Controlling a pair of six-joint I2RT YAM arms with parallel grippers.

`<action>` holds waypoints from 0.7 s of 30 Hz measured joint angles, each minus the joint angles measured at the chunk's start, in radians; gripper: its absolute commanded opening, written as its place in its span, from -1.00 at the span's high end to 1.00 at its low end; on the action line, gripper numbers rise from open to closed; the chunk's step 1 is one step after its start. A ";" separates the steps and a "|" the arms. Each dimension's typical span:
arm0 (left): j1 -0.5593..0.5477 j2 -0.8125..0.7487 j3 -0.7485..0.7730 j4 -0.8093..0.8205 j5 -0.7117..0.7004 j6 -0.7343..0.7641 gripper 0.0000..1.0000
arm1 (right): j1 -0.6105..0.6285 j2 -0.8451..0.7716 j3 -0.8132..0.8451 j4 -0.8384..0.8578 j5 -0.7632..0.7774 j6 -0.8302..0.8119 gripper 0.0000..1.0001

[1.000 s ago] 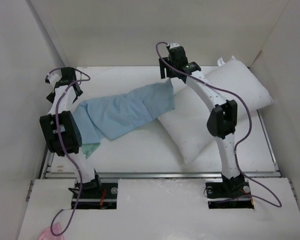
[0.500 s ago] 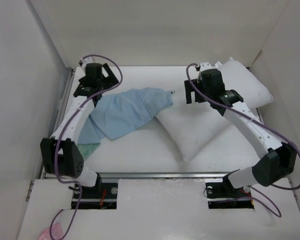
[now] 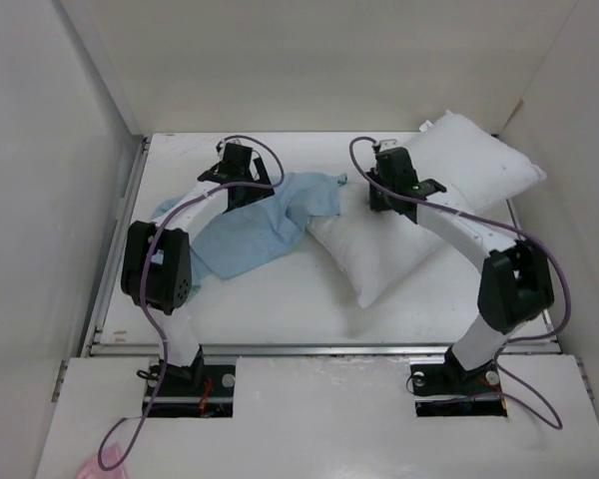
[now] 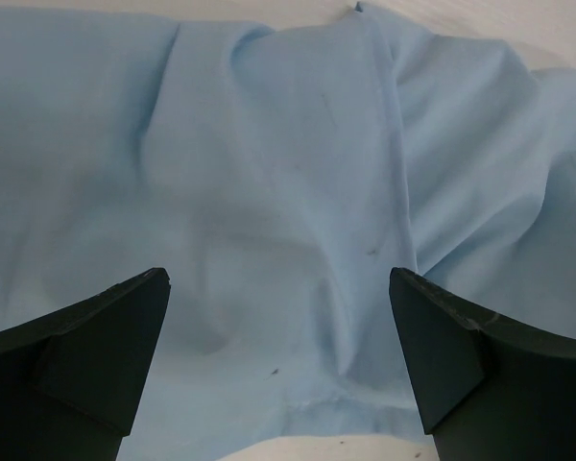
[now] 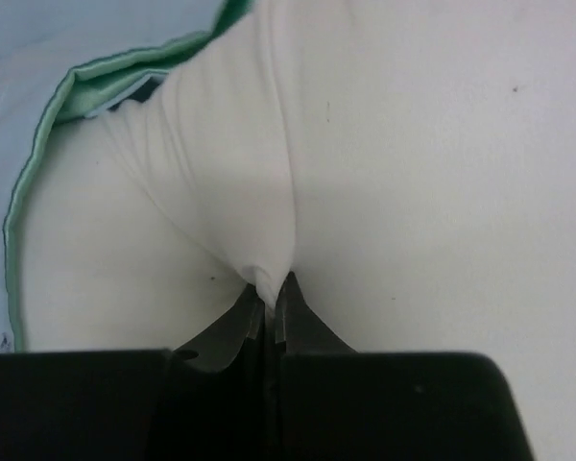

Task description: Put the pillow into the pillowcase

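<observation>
Since the earlier frame: both arms drawn inward. The left claw (image 3: 242, 188) has moved from the far-left corner to a position over the cloth. The right claw (image 3: 386, 192) has dropped onto the cushion and shut. The cloth lies much as it did.

Item 1, pillow (image 3: 371, 257). Large white plump cushion lying diagonally across the right half of the surface (image 3: 280, 299), one corner toward the far right wall, its near-left end touching the cloth. Handling, as judged: light, soft and bulky. It should yield under pressure and sag if lifted by one point. Best taken by a pinched fold or a corner, since the body is too thick for the jaws.

Item 2, pillowcase (image 3: 242, 235). Thin floppy sack, pale blue face up, crumpled left of centre. Its teal-green hem (image 5: 36, 178) curves just beside the pinched cushion fabric. Handling, as judged: limp, and the satin side is probably slippery. Take it by the open hem, one layer only, so that the mouth can be spread.

Item 3, left claw (image 4: 278, 288). Jaws at full spread, holding nothing, poised over the blue cloth (image 4: 288, 173). Contact cannot be told.

Item 4, right claw (image 5: 269, 293). Jaws closed tight on a raised ridge of the pillow (image 5: 240, 163) near the end facing the hem.
</observation>
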 measured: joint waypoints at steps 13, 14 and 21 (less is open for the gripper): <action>-0.125 0.182 0.107 0.006 -0.002 -0.005 -0.94 | -0.068 -0.425 -0.031 -0.413 0.273 0.149 1.00; -0.130 0.194 0.119 0.009 -0.002 -0.006 -0.89 | -0.072 -0.422 -0.026 -0.435 0.286 0.159 1.00; -0.149 0.214 0.013 0.054 0.014 -0.026 1.00 | -0.104 -0.428 0.056 -0.518 0.364 0.197 1.00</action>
